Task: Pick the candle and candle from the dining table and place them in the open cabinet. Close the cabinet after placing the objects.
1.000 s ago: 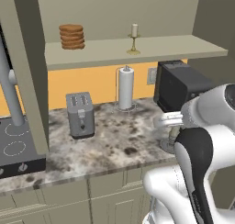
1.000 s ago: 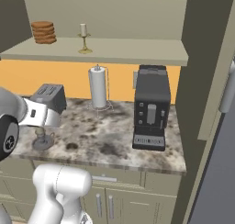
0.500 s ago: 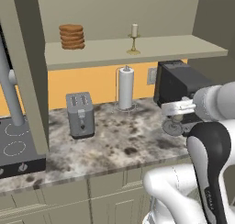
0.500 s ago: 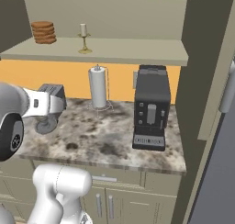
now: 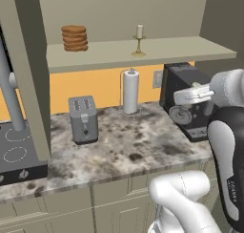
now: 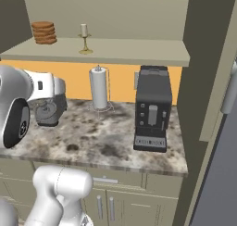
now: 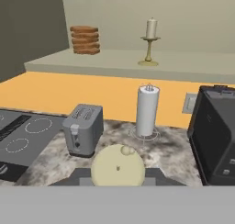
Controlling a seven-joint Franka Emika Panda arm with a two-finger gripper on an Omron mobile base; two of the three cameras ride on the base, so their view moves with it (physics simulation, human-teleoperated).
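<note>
- Gripper (image 7: 117,179): jaws drawn narrow around a candle (image 7: 118,168). In the hand view the candle's cream, rounded top sits between the two dark finger tips, seen end on, with a small bump near its upper edge.
- In the left base view the gripper (image 5: 183,113) hangs in the air above the right end of the desk (image 5: 124,148), in front of the black coffee machine (image 5: 188,91); a grey disc, seemingly the holder's base, faces the camera. Whether that disc belongs to the candle I cannot tell for certain.
- In the right base view the gripper (image 6: 48,110) is above the left part of the desk, well clear of the stone top.
- Second candle (image 5: 139,39): cream stick on a brass-gold stemmed holder, upright on the open cabinet shelf (image 5: 157,50), near the middle of the shelf and slightly toward its front.
- Stack of brown round cookies (image 5: 75,37): on the same shelf, toward its left end, well apart from the brass candle.
- Desk, mottled grey-brown stone: carries a silver toaster (image 5: 83,119) near its left part, a white paper-towel roll (image 5: 130,92) upright on a wire stand at the back edge, and the coffee machine at the right back corner.
- Black cooktop (image 5: 16,153): adjoins the left edge of the desk.
- Orange wall panel (image 5: 100,86): behind the desk, below the shelf.
</note>
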